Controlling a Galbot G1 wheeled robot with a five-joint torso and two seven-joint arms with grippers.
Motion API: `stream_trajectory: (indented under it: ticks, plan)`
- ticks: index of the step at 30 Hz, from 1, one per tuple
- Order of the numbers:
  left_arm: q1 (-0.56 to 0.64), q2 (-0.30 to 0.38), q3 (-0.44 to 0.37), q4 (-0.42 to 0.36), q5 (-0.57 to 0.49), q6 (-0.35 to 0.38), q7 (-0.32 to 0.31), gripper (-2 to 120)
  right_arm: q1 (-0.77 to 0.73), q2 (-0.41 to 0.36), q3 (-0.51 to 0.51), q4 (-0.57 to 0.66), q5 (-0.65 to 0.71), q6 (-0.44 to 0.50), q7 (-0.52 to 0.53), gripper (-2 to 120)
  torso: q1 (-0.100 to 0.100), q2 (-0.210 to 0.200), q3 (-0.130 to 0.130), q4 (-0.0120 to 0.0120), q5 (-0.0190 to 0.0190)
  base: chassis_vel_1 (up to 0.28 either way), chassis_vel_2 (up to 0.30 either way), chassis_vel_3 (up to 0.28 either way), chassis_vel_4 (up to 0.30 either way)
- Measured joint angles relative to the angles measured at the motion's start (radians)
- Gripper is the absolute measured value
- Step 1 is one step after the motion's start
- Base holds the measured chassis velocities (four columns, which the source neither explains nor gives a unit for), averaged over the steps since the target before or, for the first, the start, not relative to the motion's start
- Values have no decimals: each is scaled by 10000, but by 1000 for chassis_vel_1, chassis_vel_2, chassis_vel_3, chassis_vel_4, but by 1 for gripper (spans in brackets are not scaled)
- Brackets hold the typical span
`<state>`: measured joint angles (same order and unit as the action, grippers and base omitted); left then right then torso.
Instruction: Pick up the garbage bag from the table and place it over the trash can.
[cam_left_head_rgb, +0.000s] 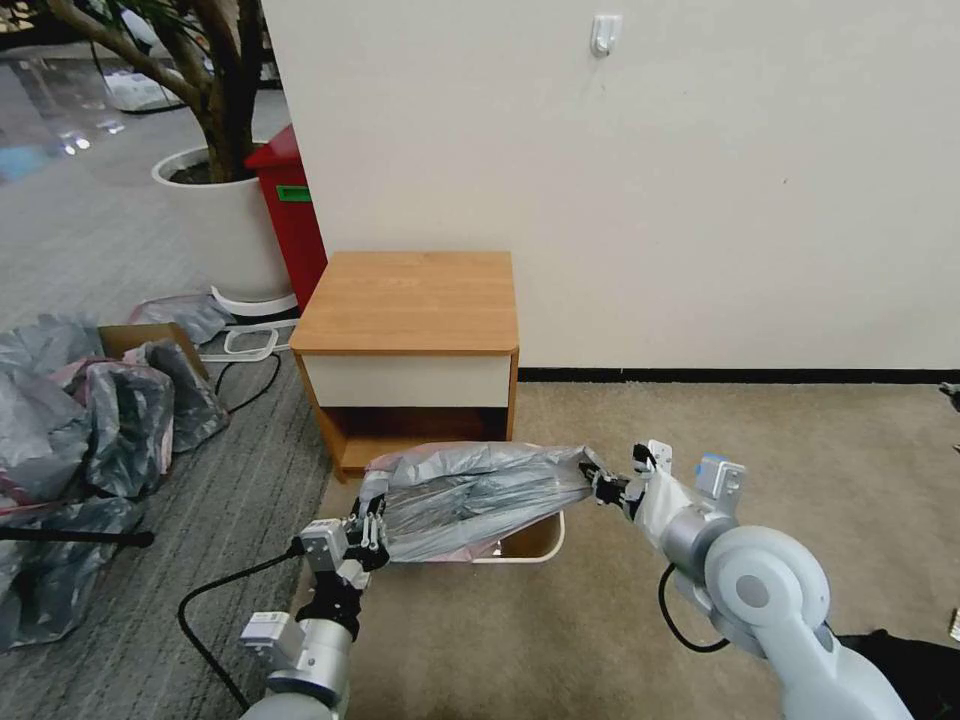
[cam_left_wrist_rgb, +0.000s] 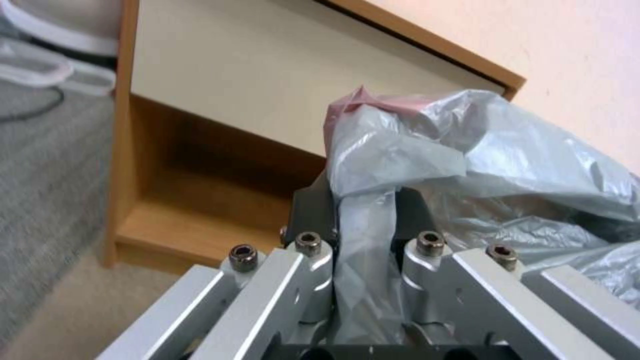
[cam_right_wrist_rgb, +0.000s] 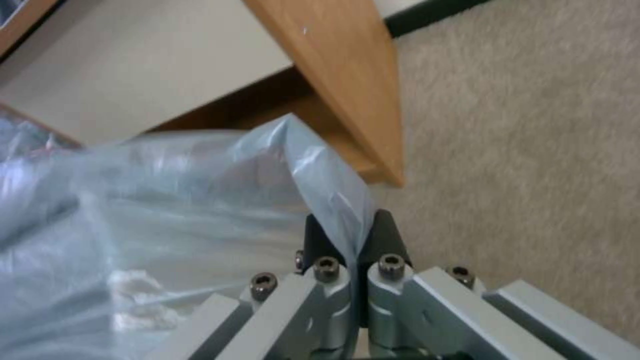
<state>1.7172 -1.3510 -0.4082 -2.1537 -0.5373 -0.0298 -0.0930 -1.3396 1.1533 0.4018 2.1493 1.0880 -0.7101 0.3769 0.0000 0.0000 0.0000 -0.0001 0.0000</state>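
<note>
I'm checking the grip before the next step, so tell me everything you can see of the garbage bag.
The garbage bag is thin, crinkled, translucent grey plastic with a pinkish-red edge. It hangs stretched sideways between both grippers, in front of the table's lower shelf and over the trash can, hiding most of it. The left gripper is shut on one end, a fold pinched between its dark pads; the right gripper is shut on the other. Whether the bag touches the can's rim cannot be told.
</note>
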Motion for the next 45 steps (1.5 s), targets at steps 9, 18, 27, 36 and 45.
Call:
stream_trajectory:
  ticks: [9, 18, 27, 36, 45]
  plan:
    - [-419, -41, -174, 90, -1827, 622, -370, 9, -741, -14, 170, 691, 351, 17, -156, 0, 0, 0, -1, 1, -1, 0, 0, 0, 0]
    - [-681, -17, -310, 158, -2917, 1086, -803, 9, -1168, 93, -174, 1258, 292, 44, 397, 0, 0, 0, -1, 1, -1, 0, 0, 0, 0]
    - [-673, 78, -515, -120, -4304, 1638, -995, 9, -1084, 502, -728, 171, -2993, 1876, -2154, 0, 0, 0, 0, 0, 0, 0, 0, 0, 0]
    - [-858, 206, -634, -179, -4973, 1929, -1132, 9, -965, 493, -992, -661, -4948, 2809, -3645, 3, 0, 0, 0, 1, 0, 0, 0, 0, 0]
    - [-940, 222, -600, -249, -5171, 2048, -1196, 9, -792, 450, -1071, -1720, -6824, 3929, -4280, 6, 0, 0, 0, 0, 0, 0, 0, 0, 0]
